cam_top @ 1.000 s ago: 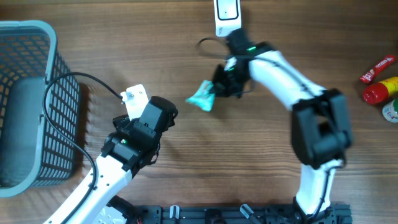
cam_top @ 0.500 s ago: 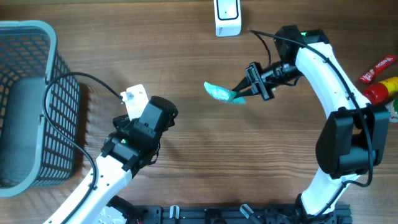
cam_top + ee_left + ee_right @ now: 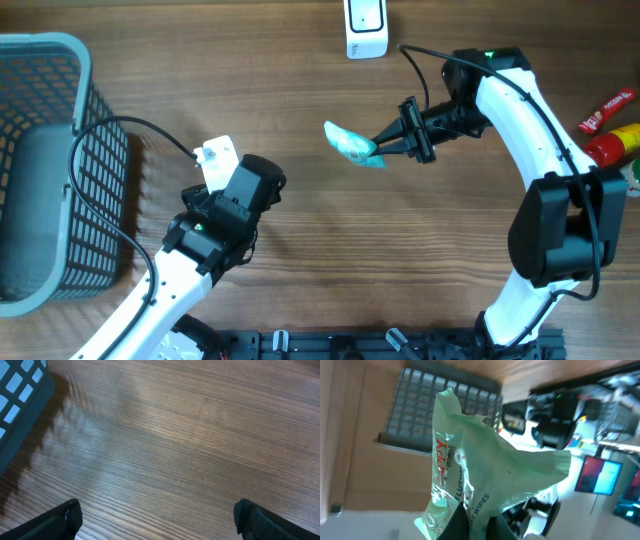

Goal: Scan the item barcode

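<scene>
The green wipes packet (image 3: 353,146) is held over the middle of the wooden table (image 3: 330,260). My right gripper (image 3: 388,146) pinches it at one end, jaws pressed tight on the wrapper. The white scanner (image 3: 365,28) lies at the far edge, apart from the packet. My left gripper (image 3: 157,519) hovers over wood near the grey basket (image 3: 50,50), jaws spread wide.

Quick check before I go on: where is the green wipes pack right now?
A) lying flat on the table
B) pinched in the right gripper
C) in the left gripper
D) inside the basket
B: the right gripper is shut on one end of the green wipes pack, while the left gripper stands open with nothing between its fingers.
</scene>
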Robot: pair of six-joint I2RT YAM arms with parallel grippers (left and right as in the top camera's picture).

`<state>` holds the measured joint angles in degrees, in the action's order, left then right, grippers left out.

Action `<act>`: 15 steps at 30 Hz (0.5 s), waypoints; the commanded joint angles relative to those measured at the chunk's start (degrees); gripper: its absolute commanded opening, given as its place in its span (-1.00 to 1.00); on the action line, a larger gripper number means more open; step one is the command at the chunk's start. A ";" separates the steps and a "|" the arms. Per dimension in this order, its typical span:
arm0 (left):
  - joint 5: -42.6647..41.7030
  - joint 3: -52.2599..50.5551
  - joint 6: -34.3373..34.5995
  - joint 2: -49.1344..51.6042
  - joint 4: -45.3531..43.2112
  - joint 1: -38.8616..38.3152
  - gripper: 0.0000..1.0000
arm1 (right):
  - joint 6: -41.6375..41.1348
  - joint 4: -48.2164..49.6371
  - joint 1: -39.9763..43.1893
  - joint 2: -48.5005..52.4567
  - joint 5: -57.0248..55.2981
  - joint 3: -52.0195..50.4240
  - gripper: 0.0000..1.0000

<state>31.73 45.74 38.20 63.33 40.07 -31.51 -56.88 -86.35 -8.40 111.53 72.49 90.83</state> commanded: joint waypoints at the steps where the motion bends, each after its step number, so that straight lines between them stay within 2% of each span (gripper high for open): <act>1: 1.14 0.02 -0.48 0.00 -0.13 -0.15 1.00 | -9.92 1.62 0.59 -0.39 5.31 -0.09 -0.91; 5: 1.14 0.02 -0.48 0.00 -0.13 -0.15 1.00 | -44.37 9.75 1.84 -0.39 -5.35 -0.09 -0.91; 7: 1.14 0.02 -0.48 0.00 -0.13 -0.15 1.00 | -54.53 11.19 1.84 -0.39 -11.76 -0.09 -0.91; 10: 1.14 0.02 -0.48 0.00 -0.13 -0.15 1.00 | -56.63 11.23 1.84 -0.39 -16.13 -0.09 -0.91; 15: 1.14 0.02 -0.48 0.00 -0.13 -0.15 1.00 | -54.10 11.10 1.86 -0.39 -16.09 -0.09 -0.91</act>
<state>31.73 45.74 38.20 63.33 40.07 -31.51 -108.68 -75.09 -6.59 111.53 57.36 90.72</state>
